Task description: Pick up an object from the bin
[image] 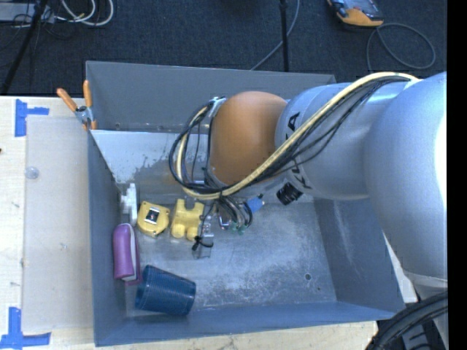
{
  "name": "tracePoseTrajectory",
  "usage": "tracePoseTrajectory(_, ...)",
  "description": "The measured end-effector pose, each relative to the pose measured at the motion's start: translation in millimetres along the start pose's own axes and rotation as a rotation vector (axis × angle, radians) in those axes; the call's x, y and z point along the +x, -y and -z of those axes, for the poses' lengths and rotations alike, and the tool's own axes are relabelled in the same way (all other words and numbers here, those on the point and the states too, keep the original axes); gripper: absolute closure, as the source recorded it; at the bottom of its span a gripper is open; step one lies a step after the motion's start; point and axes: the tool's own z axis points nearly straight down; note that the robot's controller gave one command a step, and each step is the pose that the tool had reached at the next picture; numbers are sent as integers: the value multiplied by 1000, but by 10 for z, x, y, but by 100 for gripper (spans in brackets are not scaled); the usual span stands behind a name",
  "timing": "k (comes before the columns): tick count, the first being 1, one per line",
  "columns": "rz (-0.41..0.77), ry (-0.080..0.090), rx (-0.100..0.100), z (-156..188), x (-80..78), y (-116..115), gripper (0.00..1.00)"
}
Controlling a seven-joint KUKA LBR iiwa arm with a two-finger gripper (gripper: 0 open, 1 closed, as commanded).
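Largest of all, a bulky silver arm (pixel 379 144), in from the right and leaning over most of the grey metal bin (pixel 292 272). At the wrist, a rounded orange cover (pixel 244 133), ringed by looped black and yellow cables (pixel 186 159). Down in the bin's near left corner, a dark blue cup (pixel 166 291) on its side, mouth towards the left. Just left of that and a little farther back, a purple tube (pixel 124 251) lying lengthwise along the left wall. Farther back again, side by side: a yellow blocky piece (pixel 185 220) and, to its left, a yellow rounded case (pixel 151 218) with a dark square on its face. Beyond the case, against the left wall, a small white piece (pixel 130 198). Smallest, the gripper (pixel 202 243), hanging below the orange cover, low over the floor and just beside the right edge of the yellow blocky piece; impossible to tell whether spread or closed, or whether touching that piece.
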Motion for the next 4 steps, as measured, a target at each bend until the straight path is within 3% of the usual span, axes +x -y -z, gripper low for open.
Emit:
tracePoseTrajectory(1, 42, 9, -4, -264, -253, 112, 0)
tracePoseTrajectory(2, -32, 19, -14, -456, -411, 367, 100)
tracePoseTrajectory(3, -33, 19, -14, -457, -411, 368, 100)
tracePoseTrajectory(4, 92, 39, -11, -505, -515, 254, 100)
